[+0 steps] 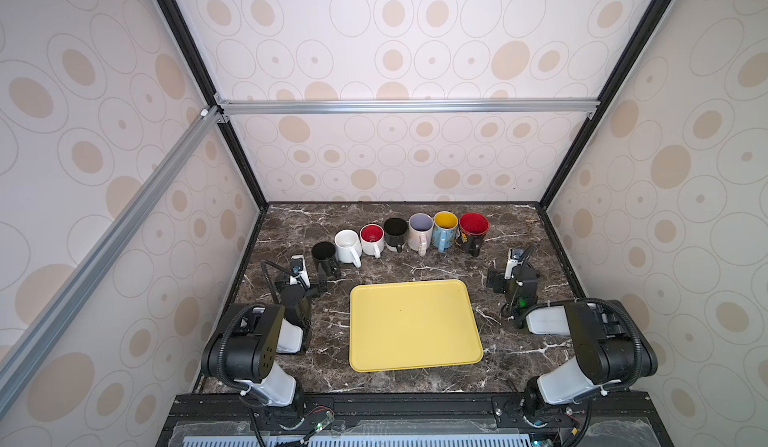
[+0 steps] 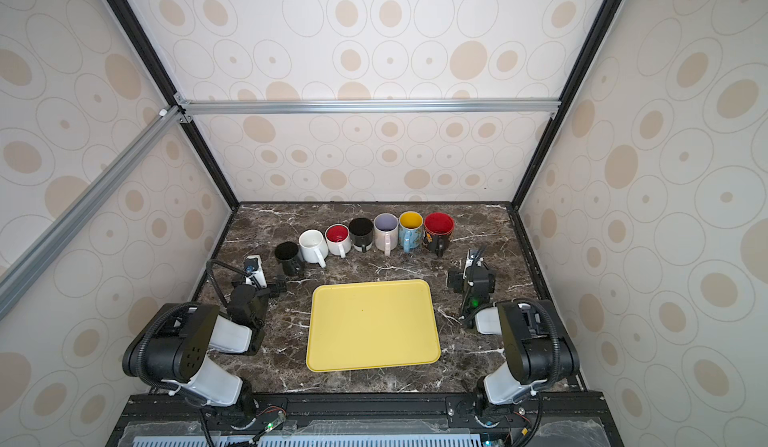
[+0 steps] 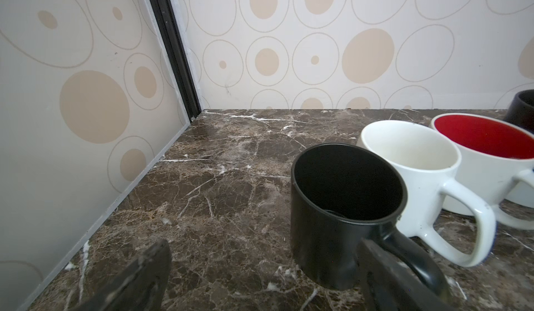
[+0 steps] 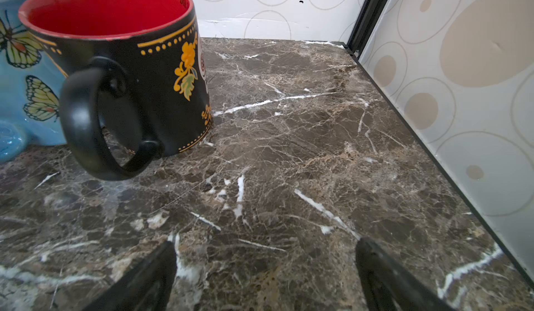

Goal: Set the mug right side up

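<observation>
Several mugs stand in a row at the back of the marble table, every one with its opening up. At the row's left end is a plain black mug [image 1: 324,253] [image 2: 286,253] [image 3: 332,208]. My left gripper [image 1: 301,278] [image 2: 258,281] [image 3: 264,246] sits low just in front of it, open. Only bare table lies between its fingers, and one finger [image 3: 375,269] is right by the mug's handle. At the right end stands a black mug with a red inside [image 1: 473,229] [image 4: 130,64]. My right gripper [image 1: 514,272] [image 2: 473,274] [image 4: 265,244] is open and empty, in front of that mug and to its right.
Between the end mugs stand a white mug [image 1: 348,243] [image 3: 419,173], a white mug with a red inside [image 1: 371,235], a black mug [image 1: 395,231], a pale one [image 1: 420,229] and a blue butterfly mug [image 1: 444,227] [image 4: 26,92]. A yellow tray [image 1: 415,324] lies in front. Enclosure walls stand close on both sides.
</observation>
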`<action>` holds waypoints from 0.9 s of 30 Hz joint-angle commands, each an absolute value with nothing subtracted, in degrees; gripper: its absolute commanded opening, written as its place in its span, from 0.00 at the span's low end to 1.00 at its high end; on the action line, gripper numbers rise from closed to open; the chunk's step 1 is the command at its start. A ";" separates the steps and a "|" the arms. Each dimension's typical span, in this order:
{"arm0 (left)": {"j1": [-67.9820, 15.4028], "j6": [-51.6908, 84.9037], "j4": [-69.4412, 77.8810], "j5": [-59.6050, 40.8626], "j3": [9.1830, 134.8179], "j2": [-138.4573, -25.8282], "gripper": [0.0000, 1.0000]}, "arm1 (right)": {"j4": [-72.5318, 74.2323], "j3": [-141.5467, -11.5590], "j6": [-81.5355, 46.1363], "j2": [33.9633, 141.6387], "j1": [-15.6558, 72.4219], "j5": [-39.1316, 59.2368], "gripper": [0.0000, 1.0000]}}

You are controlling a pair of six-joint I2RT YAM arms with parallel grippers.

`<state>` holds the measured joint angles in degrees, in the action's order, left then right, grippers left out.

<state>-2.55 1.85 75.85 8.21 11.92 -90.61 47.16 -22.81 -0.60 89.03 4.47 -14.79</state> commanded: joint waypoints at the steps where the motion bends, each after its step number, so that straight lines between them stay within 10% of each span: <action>1: -2.13 0.97 77.78 8.00 12.92 -90.53 1.00 | 47.39 -23.44 -0.57 88.29 4.39 -14.39 0.98; 27: -1.83 1.33 76.01 7.12 13.90 -90.89 1.00 | 47.29 -23.55 -0.57 88.38 4.42 -14.40 0.98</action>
<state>-2.35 1.85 75.53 7.77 12.58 -90.63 47.16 -22.81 -0.60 89.01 4.47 -14.79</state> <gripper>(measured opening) 0.999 0.983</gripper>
